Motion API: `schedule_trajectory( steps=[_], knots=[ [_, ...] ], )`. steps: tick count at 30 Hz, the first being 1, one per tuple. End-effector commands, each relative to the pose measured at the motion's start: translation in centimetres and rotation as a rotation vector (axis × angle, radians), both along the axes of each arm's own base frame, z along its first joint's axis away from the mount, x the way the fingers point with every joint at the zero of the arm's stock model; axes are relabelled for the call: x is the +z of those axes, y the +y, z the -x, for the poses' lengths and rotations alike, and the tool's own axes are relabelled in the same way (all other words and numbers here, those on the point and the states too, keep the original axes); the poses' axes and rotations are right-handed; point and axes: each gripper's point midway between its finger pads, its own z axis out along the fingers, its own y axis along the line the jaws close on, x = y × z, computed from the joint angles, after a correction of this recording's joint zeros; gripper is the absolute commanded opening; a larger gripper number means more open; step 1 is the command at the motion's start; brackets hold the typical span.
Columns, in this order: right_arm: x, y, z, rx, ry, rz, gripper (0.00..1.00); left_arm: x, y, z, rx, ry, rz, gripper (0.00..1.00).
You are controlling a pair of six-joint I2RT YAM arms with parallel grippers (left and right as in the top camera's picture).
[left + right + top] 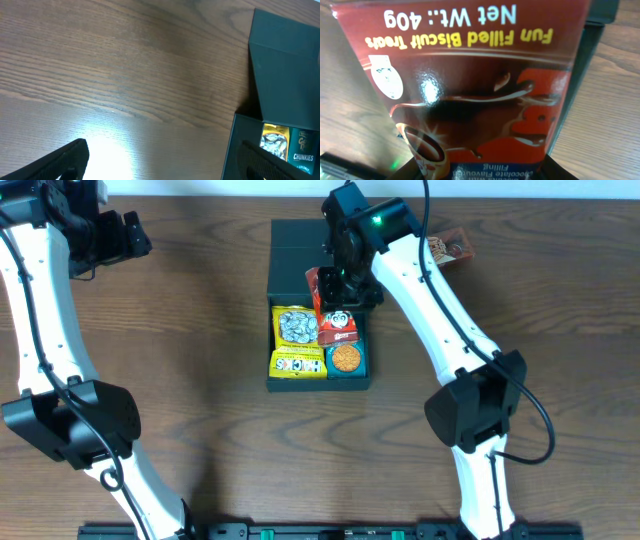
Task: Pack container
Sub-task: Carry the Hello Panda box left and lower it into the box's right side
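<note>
The container (318, 385), a dark teal-grey box, lies mid-table with its lid flap (298, 245) folded open on the far side. Inside are two yellow snack packs (296, 326) (298, 364) and a small teal cookie box (346, 360). My right gripper (335, 298) is shut on a red biscuit box (338, 327), holding it over the container's right half, just behind the cookie box. The red box (480, 85) fills the right wrist view, squeezed between the gripper's (480, 172) fingers (560, 170). My left gripper (125, 235) (165, 170) stands open over bare wood at the far left.
A brown snack pack (450, 248) lies on the table at the far right, behind my right arm. In the left wrist view the container's lid (285, 65) and a yellow pack (274, 141) show at the right edge.
</note>
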Motion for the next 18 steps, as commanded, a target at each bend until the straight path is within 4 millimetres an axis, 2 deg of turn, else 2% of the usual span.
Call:
schedule_trajectory(
  steps=[1, 7, 11, 15, 17, 18],
  knots=[
    [-1.9, -0.9, -0.2, -0.047, 0.034, 0.065, 0.25, 0.0, -0.2, 0.1, -0.008, 0.000, 0.009, 0.95],
    [-3.6, -0.9, 0.5, -0.110, 0.107, 0.098, 0.25, 0.0, -0.1, 0.1, -0.023, -0.003, 0.001, 0.95],
    [-4.1, -0.6, 1.0, -0.129, 0.128, 0.111, 0.24, 0.0, -0.1, 0.1, -0.024, -0.003, 0.001, 0.95],
    [-4.3, -1.3, 0.9, -0.172, 0.123, 0.155, 0.24, 0.0, -0.1, 0.1, -0.027, -0.003, -0.001, 0.95],
    [-4.3, -1.6, 0.9, -0.177, 0.118, 0.171, 0.30, 0.0, -0.1, 0.1, -0.030, -0.004, -0.002, 0.95],
    [-4.3, -1.7, 0.9, -0.178, 0.122, 0.173, 0.38, 0.0, -0.1, 0.1, -0.030, -0.004, -0.002, 0.95]
  ],
)
